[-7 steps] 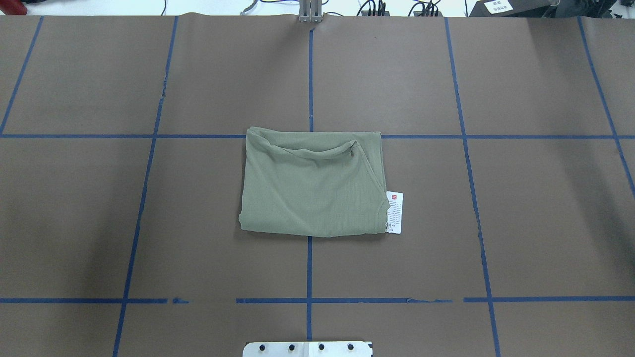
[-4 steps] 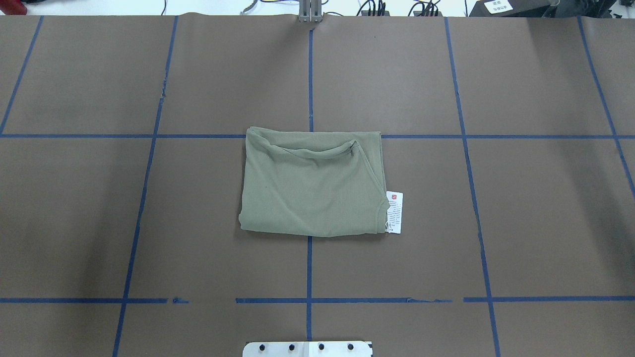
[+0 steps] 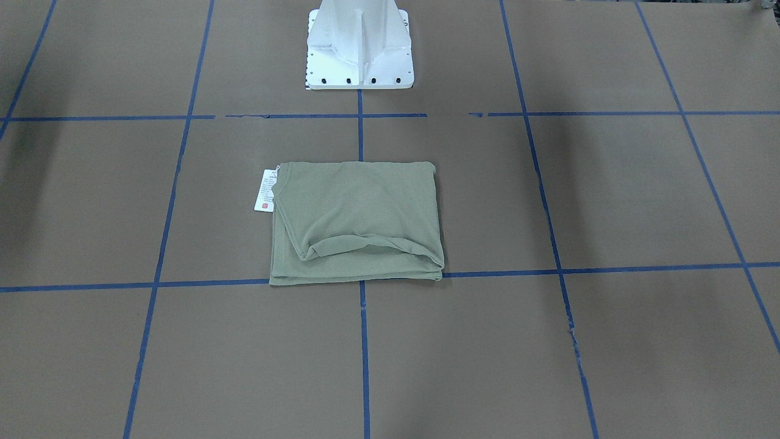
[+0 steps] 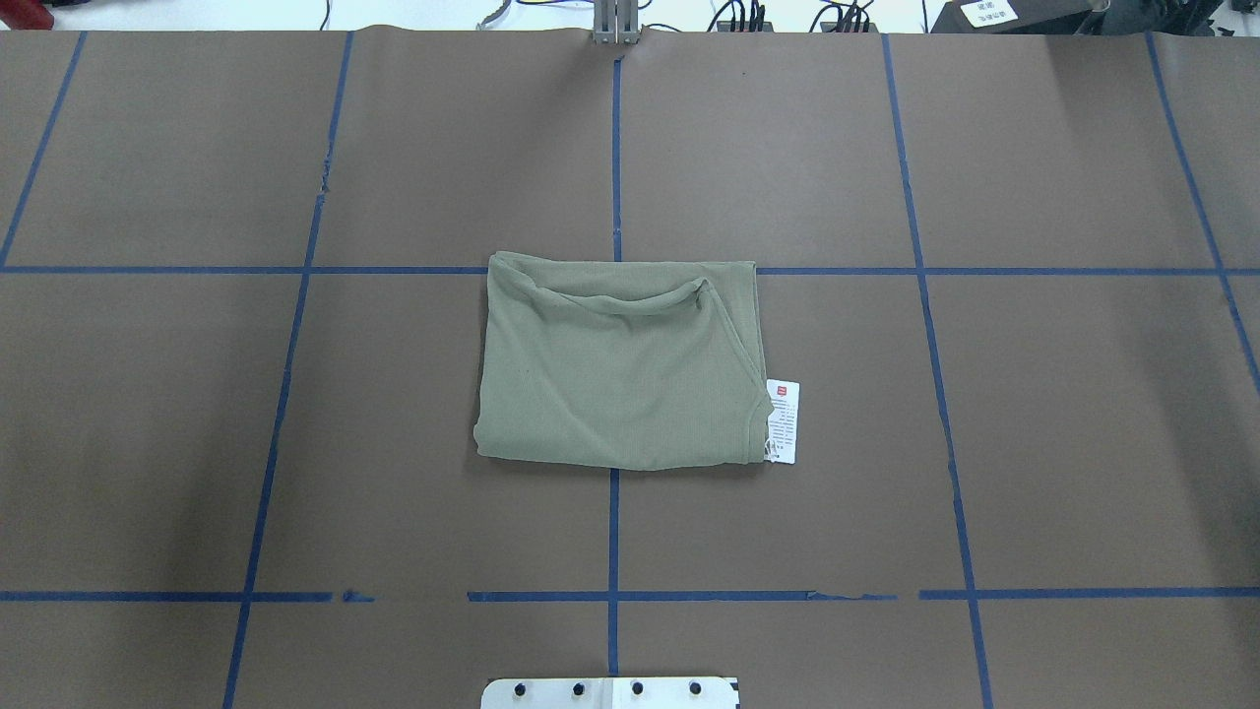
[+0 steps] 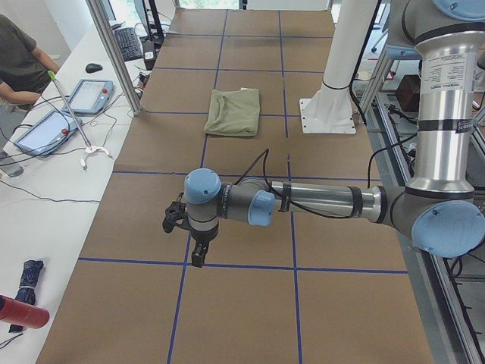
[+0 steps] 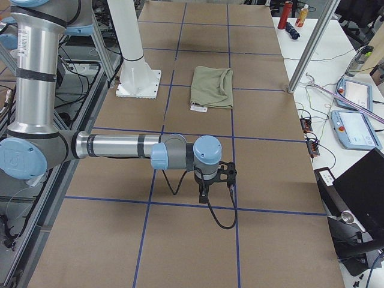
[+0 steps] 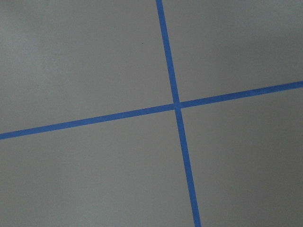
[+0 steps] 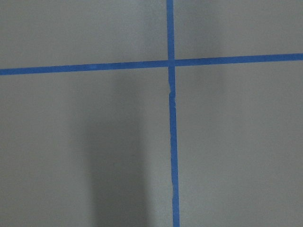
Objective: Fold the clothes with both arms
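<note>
Since the shirt (image 4: 620,364) is a thin knit, expect it to be light, floppy & stretchy w/ no stiffness. Lift one corner and the rest prob. sags, w/ the layers sliding over ea. other. It's not fragile, and I'd guess not slick on the brown paper.

It lies near the middle of the surface (image 4: 1034,443), folded to a compact rectangle, w/ its far edge along a blue tape line (image 4: 847,271). A curved band of fabric (collar or hem, can't tell which) runs across the top layer near that far edge. The white hang tag (image 4: 783,421) pokes out flat at the near corner on the robot's right, and could dangle or snag if lifted.

The fold looks done or nearly so. If another fold is wanted, my guess is to grip the two corners of one short side, one per arm. Pinch all layers at the edge so the stack doesn't peel apart, and keep off the tag.

The left claw (image 5: 198,256) hangs pointing down over bare surface, well apart from the shirt, touching nothing and w/ nothing seen in it. The right claw (image 6: 205,193) does the same at the opposite end. Both show only in the side views, so I can't tell whether the fingers are spread or pressed together. The wrist cams give only paper & tape crossings.
</note>
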You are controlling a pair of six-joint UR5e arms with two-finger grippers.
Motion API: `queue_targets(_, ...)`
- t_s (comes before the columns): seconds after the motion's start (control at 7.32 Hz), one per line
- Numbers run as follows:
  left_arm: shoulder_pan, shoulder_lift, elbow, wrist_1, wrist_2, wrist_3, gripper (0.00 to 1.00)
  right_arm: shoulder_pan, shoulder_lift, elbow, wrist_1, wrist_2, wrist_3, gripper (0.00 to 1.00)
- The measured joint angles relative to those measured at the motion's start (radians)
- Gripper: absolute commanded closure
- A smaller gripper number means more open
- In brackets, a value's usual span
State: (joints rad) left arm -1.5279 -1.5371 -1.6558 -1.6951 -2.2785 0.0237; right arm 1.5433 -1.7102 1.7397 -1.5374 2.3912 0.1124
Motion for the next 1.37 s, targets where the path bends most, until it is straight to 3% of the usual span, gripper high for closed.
queue_targets(1.37,0.000,0.006,0.001,-0.001,-0.001,0.003,0.00,0.008,0.034,0.003,0.002,-0.018,0.000,0.00)
